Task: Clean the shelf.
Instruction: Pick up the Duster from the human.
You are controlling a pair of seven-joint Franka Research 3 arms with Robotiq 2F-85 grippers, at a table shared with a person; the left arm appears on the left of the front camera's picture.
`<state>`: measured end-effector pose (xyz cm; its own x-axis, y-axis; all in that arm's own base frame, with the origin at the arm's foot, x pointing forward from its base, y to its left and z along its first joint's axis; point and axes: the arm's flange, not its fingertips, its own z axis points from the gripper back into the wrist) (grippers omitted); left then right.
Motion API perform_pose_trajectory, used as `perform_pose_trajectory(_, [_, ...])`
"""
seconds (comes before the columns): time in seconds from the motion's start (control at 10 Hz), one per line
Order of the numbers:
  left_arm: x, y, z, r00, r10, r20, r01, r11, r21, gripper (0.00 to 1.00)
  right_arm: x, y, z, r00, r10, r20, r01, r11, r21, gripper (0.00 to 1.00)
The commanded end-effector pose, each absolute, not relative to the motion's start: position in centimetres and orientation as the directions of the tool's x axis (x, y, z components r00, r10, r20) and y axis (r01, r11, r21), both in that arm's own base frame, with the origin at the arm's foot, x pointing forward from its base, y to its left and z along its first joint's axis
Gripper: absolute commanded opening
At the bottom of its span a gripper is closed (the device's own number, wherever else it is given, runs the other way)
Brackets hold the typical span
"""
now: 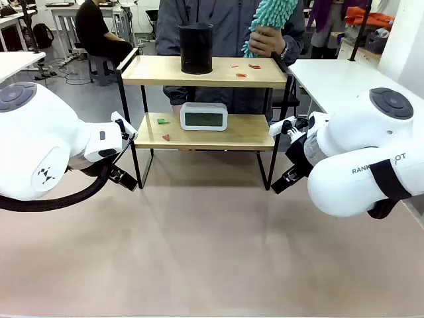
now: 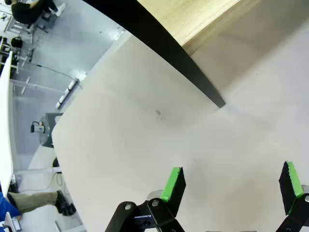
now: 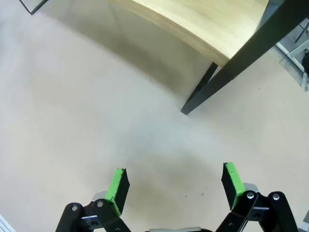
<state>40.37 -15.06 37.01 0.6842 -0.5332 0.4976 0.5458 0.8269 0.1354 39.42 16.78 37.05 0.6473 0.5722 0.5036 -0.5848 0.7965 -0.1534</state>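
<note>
**Operator:** Where is the shelf [image 1: 159, 69], and what is on it?

**Technician:** It stands at the far middle of the surface [image 1: 212, 252]. The top board carries a black container [image 1: 196, 48] and red scraps [image 1: 242, 69]. The lower board carries a white clock [image 1: 204, 116], a green scrap [image 1: 162, 121] and a red scrap [image 1: 165, 138]. Behind it, the person's hand [image 1: 268, 41] holds a teal duster [image 1: 270, 20] above the right end of the top board.

**Operator:** State of the robot?

**Technician:** The left hand [image 2: 233, 181] is spread wide and holds nothing. The right hand [image 3: 175, 182] is the same. Each hangs low over the bare surface, pointing down and inward, just outside a front leg [image 3: 198, 94] of the shelf. Neither touches the frame.

**Operator:** What is the recommended procedure?

**Technician:** The step is probably to clear the boards for dusting.
1. Raise a hand above board height before moving inward, because the thin black frame lies close to both wrists.
2. Take the container from the side, with the jaws level.
3. Approach the clock from the front, between the boards. Headroom there looks limited.
4. Stay clear of the duster.
</note>
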Motion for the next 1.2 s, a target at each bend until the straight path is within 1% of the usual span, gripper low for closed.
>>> perform_pose_trajectory(0.0, [40.4,-15.1,37.0,0.684,-0.533,0.498,0.546,0.827,0.136,1.0,39.4,16.8,37.1,0.647,0.572,0.504,-0.585,0.797,-0.153,1.0])
perform_pose_trajectory(1.0, [40.4,-15.1,37.0,0.685,-0.533,0.498,0.545,0.827,0.135,1.0,39.4,16.8,37.1,0.647,0.572,0.504,-0.585,0.797,-0.153,1.0])
perform_pose_trajectory(1.1, [38.8,-13.7,40.6,0.648,-0.64,0.412,0.73,0.677,-0.097,1.0,39.4,16.8,37.1,0.647,0.573,0.503,-0.585,0.796,-0.154,1.0])
